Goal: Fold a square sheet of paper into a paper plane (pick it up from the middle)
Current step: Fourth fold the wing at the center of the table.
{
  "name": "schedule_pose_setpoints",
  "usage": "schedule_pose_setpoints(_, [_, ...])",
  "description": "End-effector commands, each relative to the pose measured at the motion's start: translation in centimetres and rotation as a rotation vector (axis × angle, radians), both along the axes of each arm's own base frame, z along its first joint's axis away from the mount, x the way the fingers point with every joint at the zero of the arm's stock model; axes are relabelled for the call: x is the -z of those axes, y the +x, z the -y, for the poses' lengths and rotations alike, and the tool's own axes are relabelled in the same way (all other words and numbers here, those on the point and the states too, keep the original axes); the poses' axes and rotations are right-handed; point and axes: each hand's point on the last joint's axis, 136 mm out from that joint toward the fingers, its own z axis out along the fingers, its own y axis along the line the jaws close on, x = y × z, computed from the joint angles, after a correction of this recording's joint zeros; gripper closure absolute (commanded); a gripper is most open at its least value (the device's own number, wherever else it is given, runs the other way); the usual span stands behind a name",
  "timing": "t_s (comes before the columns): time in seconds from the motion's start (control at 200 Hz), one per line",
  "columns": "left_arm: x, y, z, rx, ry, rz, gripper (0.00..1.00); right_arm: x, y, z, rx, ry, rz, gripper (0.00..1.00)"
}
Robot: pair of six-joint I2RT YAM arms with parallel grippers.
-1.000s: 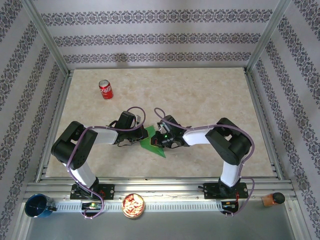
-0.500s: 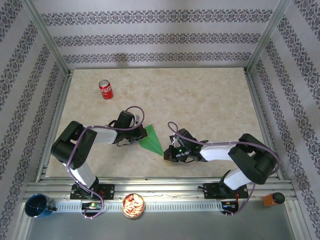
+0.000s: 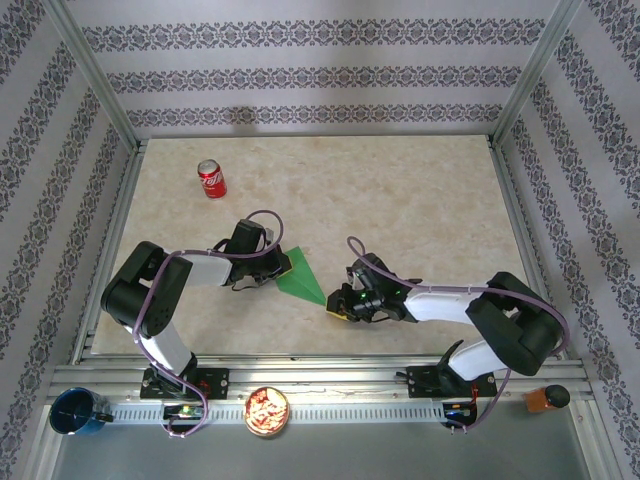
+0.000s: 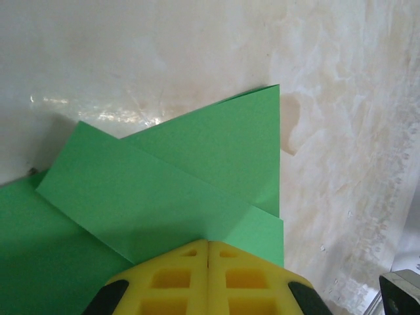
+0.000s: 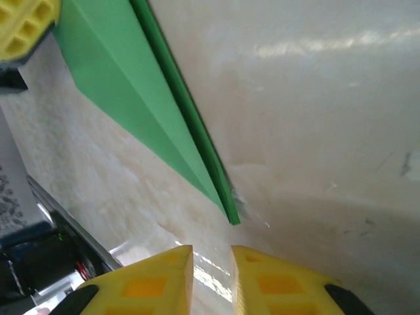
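- Since a second ago, the right end effector (image 3: 338, 308) has come off the middle of the paper plane (image 3: 303, 278) and drawn back toward the near right. It now sits just beyond the pointed tip.
- Right end effector: the right wrist view shows its fingers a narrow gap apart with nothing between them. The tip of the plane lies on the desk (image 3: 420, 200) just ahead of them, not touching.
- Left end effector (image 3: 280, 264): unchanged in position at the wide end of the plane. The left wrist view shows its fingers (image 4: 177, 279) pressed together with the tips against the folded flaps. Whether any paper is pinched between them cannot be told.
- Paper plane: a bright green dart lying flat near the desk centre, between the two end effectors. Its point faces the near right.
- Red soda can (image 3: 211, 179): upright at the far left, well apart from the plane.
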Motion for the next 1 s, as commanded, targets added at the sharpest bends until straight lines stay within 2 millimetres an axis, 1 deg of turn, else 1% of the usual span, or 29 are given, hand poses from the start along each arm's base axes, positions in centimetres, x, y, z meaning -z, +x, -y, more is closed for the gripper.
schedule_pose_setpoints(0.0, [2.4, -1.2, -2.1, -0.064, 0.077, -0.093, 1.0, 0.3, 0.5, 0.2, 0.064, 0.008, -0.035, 0.74])
schedule_pose_setpoints(0.195, [2.2, -0.9, -1.9, -0.061, 0.072, -0.093, 1.0, 0.3, 0.2, -0.3, 0.028, 0.011, -0.054, 0.7])
schedule_pose_setpoints(0.36, [2.2, -0.8, -1.8, -0.065, 0.067, -0.097, 1.0, 0.8, 0.2, 0.0, 0.042, -0.01, -0.06, 0.68])
schedule_pose_setpoints(0.5, [2.4, -1.0, -1.8, -0.064, 0.069, -0.105, 1.0, 0.7, 0.3, -0.6, 0.024, 0.009, -0.066, 0.68])
schedule_pose_setpoints(0.58, [2.2, -0.9, -1.7, -0.059, 0.063, -0.105, 1.0, 0.7, 0.8, -0.1, 0.059, -0.01, -0.037, 0.69])
schedule_pose_setpoints(0.62, [2.1, -0.9, -1.7, -0.057, 0.062, -0.102, 1.0, 0.5, 1.0, -0.2, 0.062, -0.002, -0.027, 0.69])
schedule_pose_setpoints(0.689, [2.1, -0.9, -1.8, -0.06, 0.065, -0.101, 1.0, -0.1, 1.5, -0.6, 0.052, 0.015, -0.012, 0.72])
schedule_pose_setpoints(0.749, [2.1, -0.9, -1.7, -0.055, 0.062, -0.102, 1.0, -0.4, 2.0, -0.6, 0.069, 0.01, 0.007, 0.72])
schedule_pose_setpoints(0.829, [2.1, -0.9, -1.6, -0.052, 0.059, -0.103, 1.0, -0.3, 2.4, -0.5, 0.084, 0.002, 0.003, 0.71])
schedule_pose_setpoints(0.994, [2.1, -0.9, -1.5, -0.055, 0.051, -0.103, 1.0, 0.0, 2.9, -1.0, 0.081, 0.011, -0.018, 0.71])
